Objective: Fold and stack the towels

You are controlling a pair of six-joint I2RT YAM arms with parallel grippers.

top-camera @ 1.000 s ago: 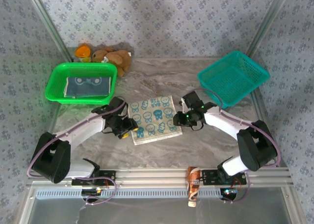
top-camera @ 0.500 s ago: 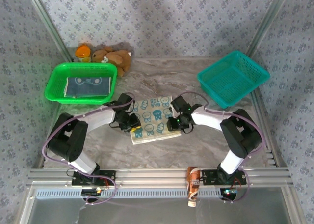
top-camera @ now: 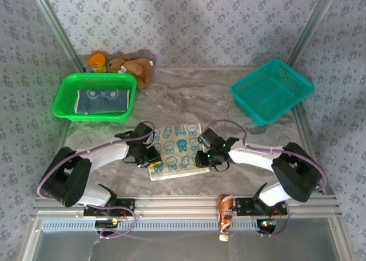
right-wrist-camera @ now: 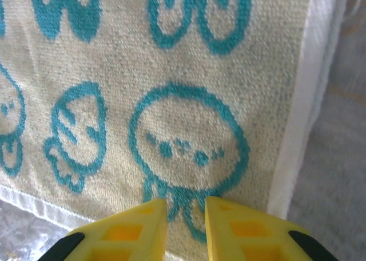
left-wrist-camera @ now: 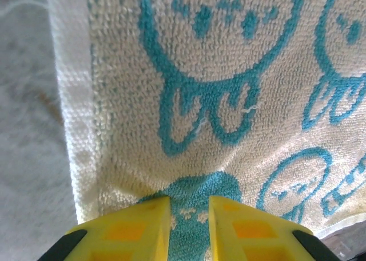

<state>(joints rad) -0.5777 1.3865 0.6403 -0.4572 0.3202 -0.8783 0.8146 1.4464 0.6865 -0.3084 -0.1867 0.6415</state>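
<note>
A pale towel with blue printed motifs [top-camera: 174,149] lies flat on the marble table near the front. My left gripper [top-camera: 153,159] sits on its left edge. In the left wrist view its yellow fingers [left-wrist-camera: 143,226] stand close together with the towel [left-wrist-camera: 200,60] flat beneath them [left-wrist-camera: 190,201]. My right gripper [top-camera: 201,157] sits on the towel's right edge. Its fingers [right-wrist-camera: 240,229] are also narrowly set, with cloth [right-wrist-camera: 189,141] between them [right-wrist-camera: 186,202]. A blue-grey towel [top-camera: 103,101] lies folded in the green basket [top-camera: 64,103].
An empty teal basket [top-camera: 271,92] stands at the back right. A brown plush toy [top-camera: 132,68] and an orange item [top-camera: 97,60] sit behind the green basket. A brown-orange object [top-camera: 225,212] hangs at the front rail between the arm bases.
Both grippers closed in on the pale towel's side edges and pulled back toward the front edge. The towel has slid nearer with them. The left jaws narrowed.
</note>
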